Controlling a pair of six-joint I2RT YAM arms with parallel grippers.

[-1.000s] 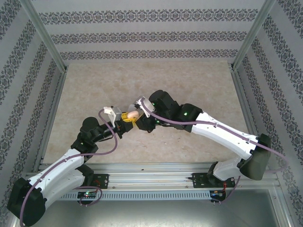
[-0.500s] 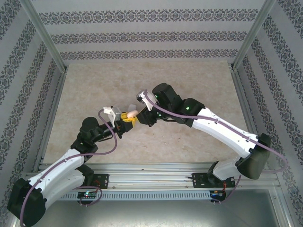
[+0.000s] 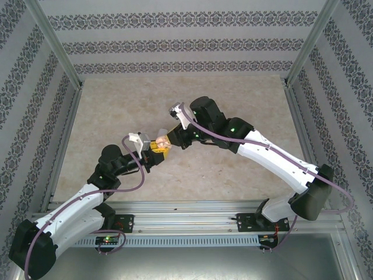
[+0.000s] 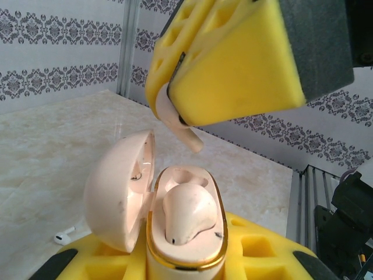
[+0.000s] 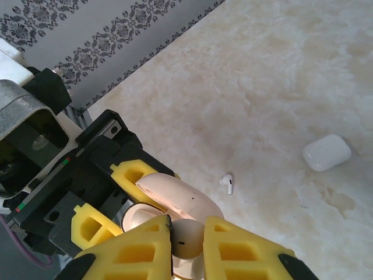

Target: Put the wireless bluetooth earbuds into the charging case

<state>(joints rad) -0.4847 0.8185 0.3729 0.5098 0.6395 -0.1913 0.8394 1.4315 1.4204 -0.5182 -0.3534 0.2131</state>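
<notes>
Marbled tabletop (image 5: 291, 70) spreads under both my hands. Nearest, my left gripper (image 4: 180, 265) is clamped on the cream charging case (image 4: 119, 198). It holds the case upright with the lid swung open, so the well beside the seated earbud (image 4: 186, 213) faces up. Just above, my right gripper (image 5: 186, 248) pinches the second cream earbud (image 4: 178, 122), stem down, ready to lower in. Farther out, a white earbud (image 5: 227, 182) and a white case (image 5: 326, 153) lie on the table, apart.

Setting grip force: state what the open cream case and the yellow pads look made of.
Case: likely hard plastic, cream, smooth with a soft sheen; gold, metallic-looking rim. Pads: probably foam or soft rubber, matte yellow, moulded hollows.
</notes>
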